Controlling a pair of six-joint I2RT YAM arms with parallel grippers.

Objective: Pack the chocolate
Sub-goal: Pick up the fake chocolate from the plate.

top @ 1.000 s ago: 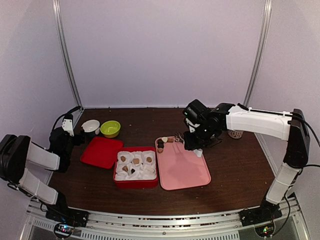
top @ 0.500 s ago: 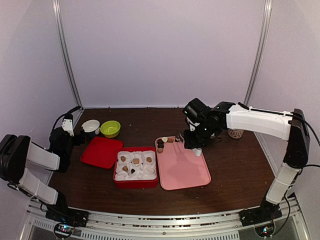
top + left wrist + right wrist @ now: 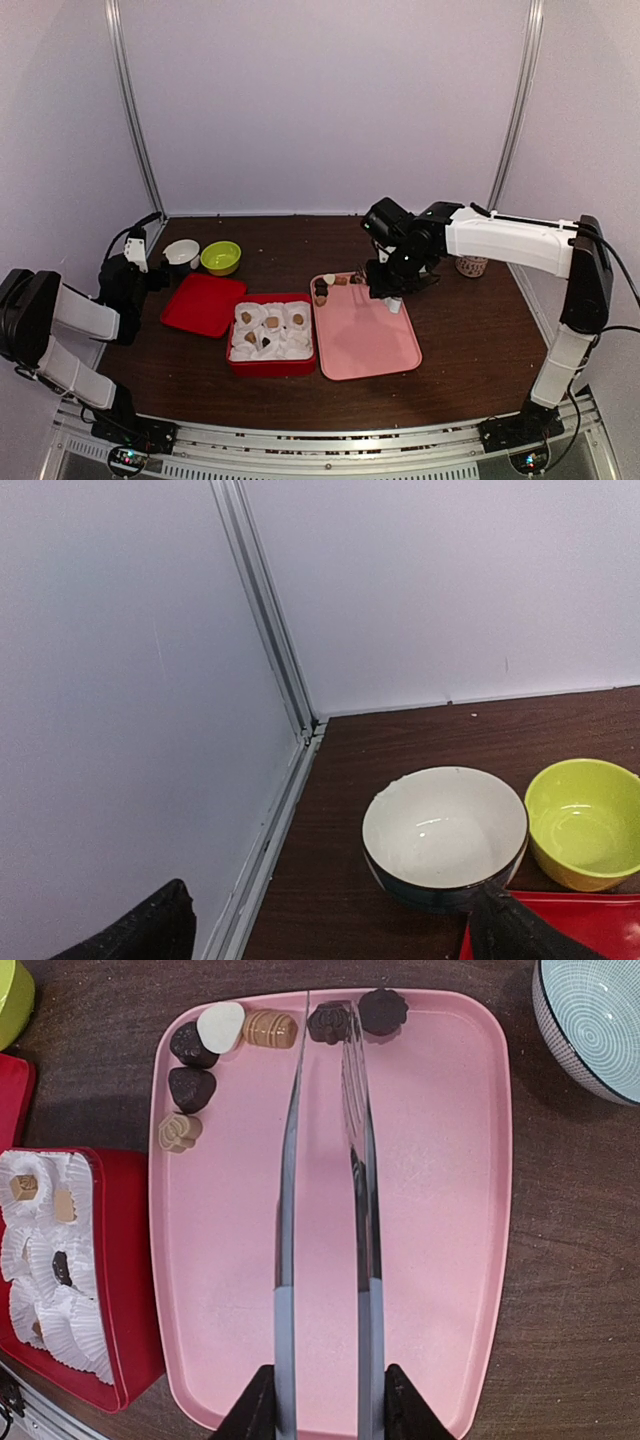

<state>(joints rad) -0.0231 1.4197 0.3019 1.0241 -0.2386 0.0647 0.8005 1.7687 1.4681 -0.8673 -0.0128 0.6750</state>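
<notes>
While the right gripper clamps tongs and the left gripper gapes, the dark chocolate, likely light and slippery, wants pinching by its sides.

Soft, even light, sharp focus (fisheye bend overhead)

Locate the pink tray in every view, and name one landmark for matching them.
Top external: pink tray lies right of centre, toward the near edge.
Left wrist: not in it.
Right wrist: pink tray fills the middle of the picture.
Shared landmark: green bowl, at the right edge of the left wrist view and a sliver at top left of the right wrist view.
</notes>
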